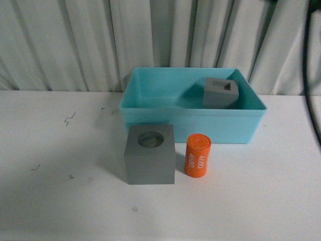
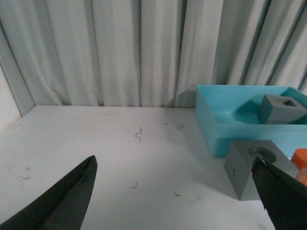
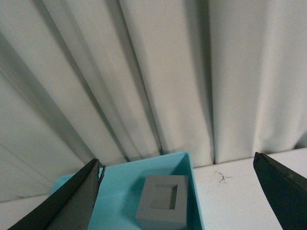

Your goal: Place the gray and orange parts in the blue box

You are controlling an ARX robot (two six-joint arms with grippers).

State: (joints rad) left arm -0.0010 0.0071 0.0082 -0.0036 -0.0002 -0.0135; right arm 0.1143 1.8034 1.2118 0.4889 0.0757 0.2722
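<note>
Both grippers are spread wide and grasp nothing. The left gripper (image 2: pixel 175 160) shows two dark fingers (image 2: pixel 67 201) far apart, with bare tabletop (image 2: pixel 96 139) between them. One finger overlaps the near edge of a gray cube in the left wrist view, and I cannot tell whether it touches it. The right gripper (image 3: pixel 176 158) is just as far open. Between its fingers (image 3: pixel 72 201) I see the box from above, with the curtain (image 3: pixel 158 72) behind it. Only a small part of one of my arms shows in the front view.

I count one blue box (image 1: pixel 193 123), two gray cubes and one orange cylinder.

The rectangular-hole cube (image 1: pixel 220 93) is inside the box, in its far right part, close to the right wall, with the hole facing up. It also shows in the right wrist view (image 3: pixel 162 200) and in the left wrist view (image 2: pixel 280 108).

The round-hole cube (image 1: pixel 150 154) stands outside on the tabletop (image 1: pixel 60 165), just in front of the left half of the box's front wall, with the hole up. It is close to the wall but does not touch it.

The cylinder (image 1: pixel 197 155) stands upright, also in front of the box, just right of the round-hole cube with a narrow gap between them. It has pale lettering on its side. In the left wrist view only a sliver of it (image 2: pixel 301 160) shows past the cube (image 2: pixel 244 175).
</note>
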